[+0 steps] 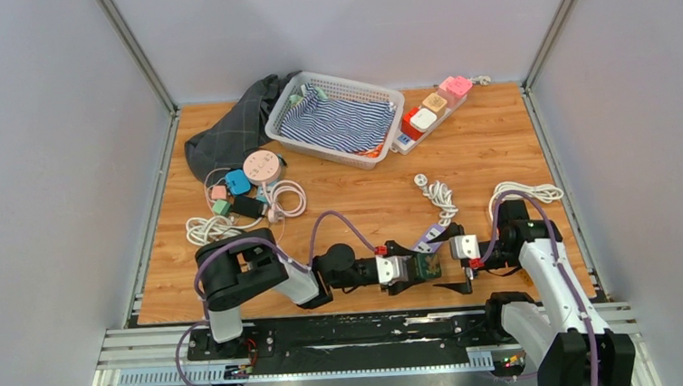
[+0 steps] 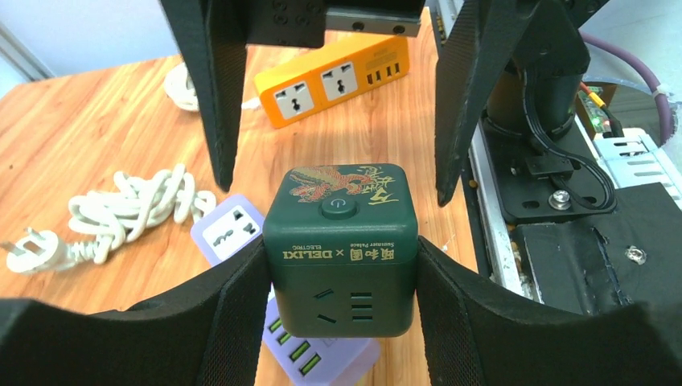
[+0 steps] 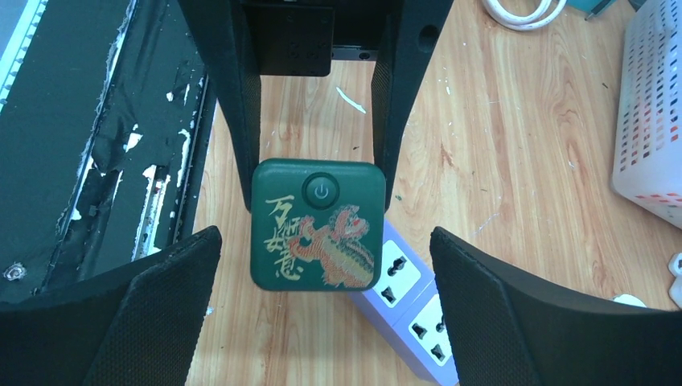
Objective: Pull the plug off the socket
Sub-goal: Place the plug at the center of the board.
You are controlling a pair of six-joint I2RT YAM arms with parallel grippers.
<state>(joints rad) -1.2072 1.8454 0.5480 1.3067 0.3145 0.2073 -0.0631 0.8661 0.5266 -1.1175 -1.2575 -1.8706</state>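
The left gripper (image 2: 342,269) is pinching a dark green cube socket (image 2: 342,241), a plastic block with a gold and red dragon print and a round power button on one face, its two black padded fingers (image 2: 241,305) pressed flat against opposite sides of the cube. The cube is at the near edge of the wooden table (image 1: 499,155), between the two arms, and sits over one end of a pale purple power strip (image 3: 410,297) lying flat on the wood; from these views it cannot be told whether the cube is plugged into that strip or only resting over it. The right gripper (image 3: 322,241) faces the cube's printed side with its jaws spread wide, one finger on either side and neither touching the cube. In the left wrist view an orange power strip (image 2: 330,80) with two universal outlets and a row of USB ports lies further out on the table, and a bundled white cable (image 2: 121,213) ending in a white plug lies to the side of the purple strip. At the far side of the table stands a white plastic basket (image 1: 349,88) holding a blue-and-white striped cloth (image 1: 333,125)
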